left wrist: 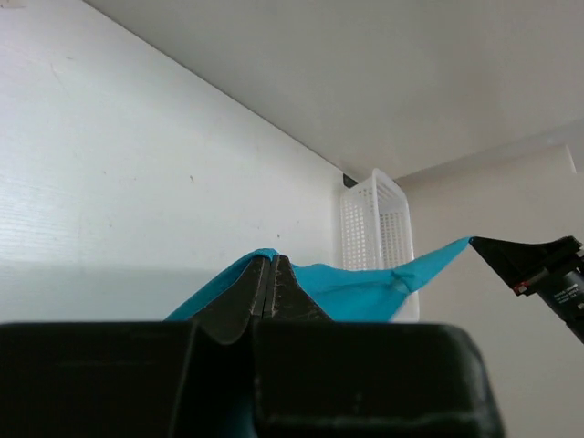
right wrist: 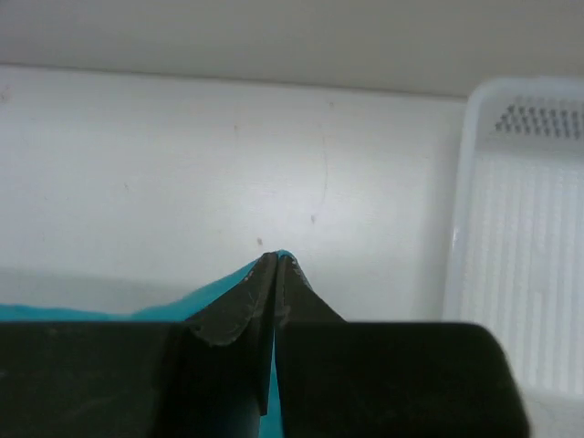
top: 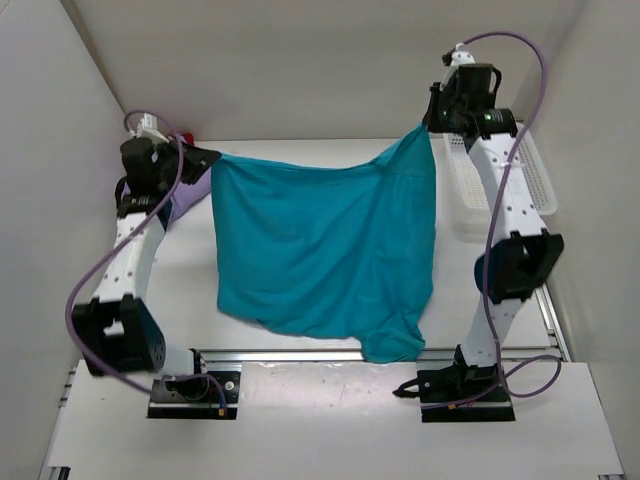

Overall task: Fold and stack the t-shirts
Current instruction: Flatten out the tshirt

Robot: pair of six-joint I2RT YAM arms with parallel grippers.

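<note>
The teal-blue t-shirt (top: 325,245) hangs spread between both arms above the table, its lower hem draping to the near edge. My left gripper (top: 212,157) is shut on its left top corner, seen as teal cloth (left wrist: 365,290) around the pinched tips (left wrist: 269,258). My right gripper (top: 432,127) is shut on the right top corner, higher up; the tips (right wrist: 276,258) pinch teal cloth (right wrist: 182,301). A light purple t-shirt (top: 192,192) lies under the left arm, mostly hidden. The dark red t-shirt shows only as a sliver (top: 192,137) at the back left.
A white lattice basket (top: 500,180) stands at the right side of the table behind the right arm; it also shows in the left wrist view (left wrist: 376,228) and the right wrist view (right wrist: 525,237). White walls enclose the table on the left, back and right.
</note>
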